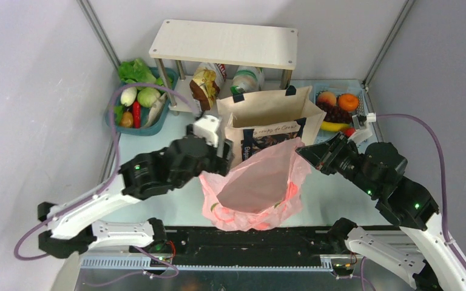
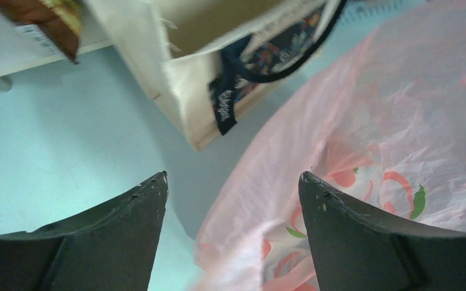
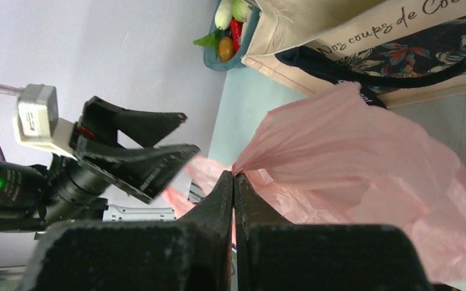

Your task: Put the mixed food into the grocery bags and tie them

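The pink plastic bag (image 1: pixel 256 185) with peach prints stands open at the table's near middle, in front of the beige canvas tote (image 1: pixel 266 118). My right gripper (image 1: pixel 302 151) is shut on the pink bag's right rim and holds it up; its tips (image 3: pixel 233 176) pinch the film (image 3: pixel 340 151). My left gripper (image 1: pixel 221 154) is open, its fingers (image 2: pixel 151 200) astride the bag's left rim (image 2: pixel 267 200) without touching it. Grapes, a banana and other fruit lie in the blue basket (image 1: pixel 338 109). A white radish (image 1: pixel 128 96) lies in the teal basket. A crisp packet (image 1: pixel 204 88) sits under the shelf.
A wooden shelf (image 1: pixel 224 43) stands at the back with packets and a bottle (image 1: pixel 247 79) beneath. The teal basket (image 1: pixel 141 103) with vegetables is at the back left. Grey walls close both sides. The tote also shows in the right wrist view (image 3: pixel 364 36).
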Robot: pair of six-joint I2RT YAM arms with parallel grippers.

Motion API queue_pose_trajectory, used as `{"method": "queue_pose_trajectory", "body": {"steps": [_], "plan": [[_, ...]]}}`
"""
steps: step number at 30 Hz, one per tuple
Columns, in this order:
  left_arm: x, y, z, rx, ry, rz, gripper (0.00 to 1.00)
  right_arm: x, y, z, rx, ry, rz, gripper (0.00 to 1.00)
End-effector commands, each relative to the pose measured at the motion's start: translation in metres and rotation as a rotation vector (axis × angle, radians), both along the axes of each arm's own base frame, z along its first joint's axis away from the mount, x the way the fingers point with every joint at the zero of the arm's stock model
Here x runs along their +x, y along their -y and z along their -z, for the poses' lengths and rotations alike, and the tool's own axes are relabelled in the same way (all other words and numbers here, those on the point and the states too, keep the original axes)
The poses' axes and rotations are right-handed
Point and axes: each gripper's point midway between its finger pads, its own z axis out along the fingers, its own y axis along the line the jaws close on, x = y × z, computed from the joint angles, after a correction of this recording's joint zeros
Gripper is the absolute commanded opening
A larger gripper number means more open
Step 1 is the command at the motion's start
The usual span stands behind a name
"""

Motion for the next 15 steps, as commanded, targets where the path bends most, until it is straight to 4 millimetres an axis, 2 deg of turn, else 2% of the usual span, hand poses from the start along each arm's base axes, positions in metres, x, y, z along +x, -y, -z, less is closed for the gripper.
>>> {"method": "queue_pose_trajectory", "body": {"steps": [1,4,7,12,15], "plan": [[0.011,-0.046,-0.008,-0.115,-0.013,-0.166,0.86,0.002,0.005,-0.014,0.054,0.047,0.031,0.00],[0.009,-0.061,-0.008,-0.158,-0.017,-0.190,0.88,0.002,0.006,-0.011,0.050,0.045,0.036,0.00],[0.002,-0.064,-0.001,-0.175,-0.041,-0.171,0.90,0.002,0.006,-0.008,0.041,0.039,0.037,0.00],[-0.030,-0.054,0.000,-0.286,-0.147,-0.037,0.91,0.005,0.008,-0.004,0.026,0.029,0.050,0.00],[-0.052,-0.056,-0.002,-0.372,-0.204,0.029,0.91,0.006,0.007,-0.001,0.018,0.019,0.054,0.00]]}}
